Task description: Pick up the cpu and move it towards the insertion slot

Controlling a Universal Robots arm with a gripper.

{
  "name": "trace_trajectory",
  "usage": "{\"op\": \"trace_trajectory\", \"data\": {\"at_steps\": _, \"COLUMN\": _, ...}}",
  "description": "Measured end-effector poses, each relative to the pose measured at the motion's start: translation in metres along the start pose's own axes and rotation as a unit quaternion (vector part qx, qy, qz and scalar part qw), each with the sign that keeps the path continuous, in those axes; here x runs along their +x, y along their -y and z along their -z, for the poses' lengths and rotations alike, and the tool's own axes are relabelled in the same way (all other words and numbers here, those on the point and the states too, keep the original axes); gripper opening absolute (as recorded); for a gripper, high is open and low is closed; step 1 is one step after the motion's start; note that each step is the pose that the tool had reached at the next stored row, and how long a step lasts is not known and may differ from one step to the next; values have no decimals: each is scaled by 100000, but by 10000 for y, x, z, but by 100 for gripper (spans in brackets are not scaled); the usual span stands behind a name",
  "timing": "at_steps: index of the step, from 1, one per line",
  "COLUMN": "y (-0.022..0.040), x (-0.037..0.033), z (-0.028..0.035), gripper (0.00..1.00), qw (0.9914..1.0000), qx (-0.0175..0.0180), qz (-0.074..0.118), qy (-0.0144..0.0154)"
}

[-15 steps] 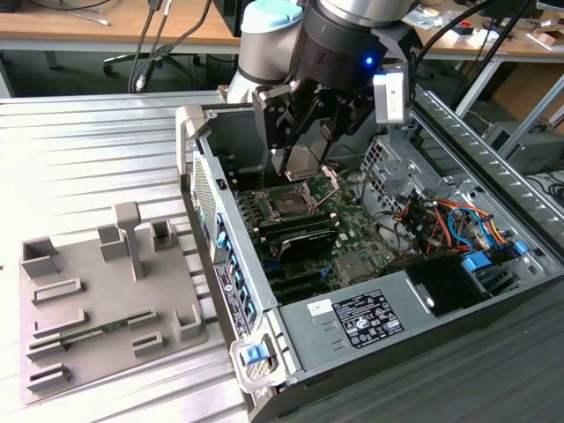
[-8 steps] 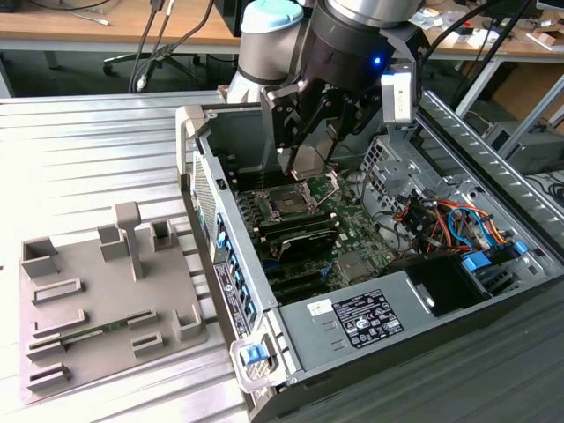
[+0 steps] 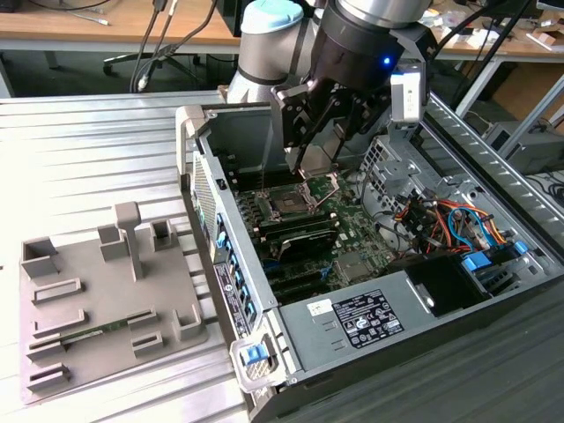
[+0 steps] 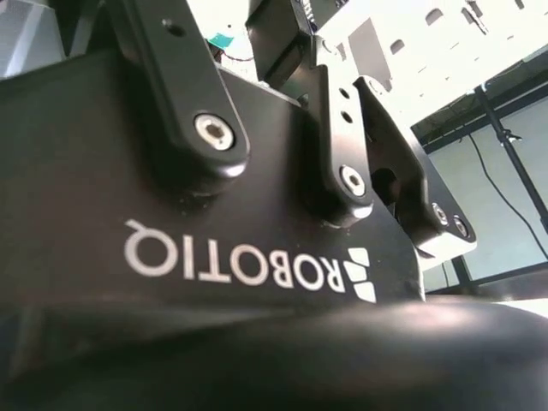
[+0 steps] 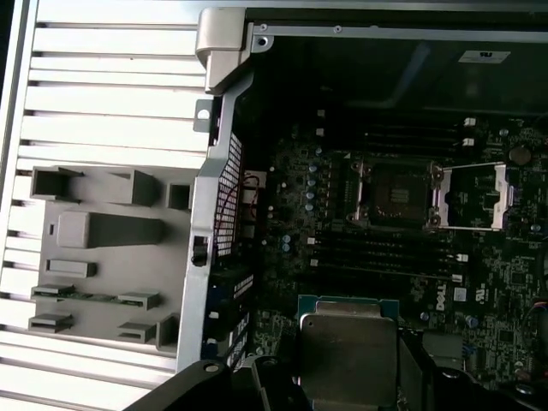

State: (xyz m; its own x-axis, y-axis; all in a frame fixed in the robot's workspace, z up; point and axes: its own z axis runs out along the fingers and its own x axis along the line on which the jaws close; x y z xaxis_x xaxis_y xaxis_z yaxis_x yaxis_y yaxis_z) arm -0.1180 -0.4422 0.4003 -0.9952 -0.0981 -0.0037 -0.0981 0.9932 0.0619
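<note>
Silvery cpu (image 5: pixel 347 349) is gripped by the hand (image 3: pixel 308 157) near the slot (image 5: pixel 394 195); any tilt could bend its pins.

Place: lab | wooden bench (image 3: pixel 70 26), loose cables (image 3: pixel 145 53) | opened computer case (image 3: pixel 231 300) | grey fixture tray (image 3: pixel 88 264)

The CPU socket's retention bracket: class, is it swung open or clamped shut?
Open. In the first wrist view the retention bracket lies flipped aside beside the CPU socket, leaving its dark centre uncovered.
</note>
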Motion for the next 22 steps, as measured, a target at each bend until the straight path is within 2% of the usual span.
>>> {"op": "trace_trajectory", "data": {"at_steps": 17, "y": 18, "x": -186, "z": 1, "gripper": 55, "qw": 100000, "qx": 1, "qz": -1, "qy": 0}}
{"op": "trace_trajectory", "data": {"at_steps": 18, "y": 28, "x": -284, "z": 1, "gripper": 55, "qw": 100000, "qx": -2, "qz": 2, "qy": 1}}
{"op": "trace_trajectory", "data": {"at_steps": 19, "y": 35, "x": -353, "z": 1, "gripper": 55, "qw": 100000, "qx": 4, "qz": -5, "qy": -2}}
{"op": "trace_trajectory", "data": {"at_steps": 22, "y": 38, "x": -385, "z": 1, "gripper": 55, "qw": 100000, "qx": 0, "qz": -4, "qy": -1}}
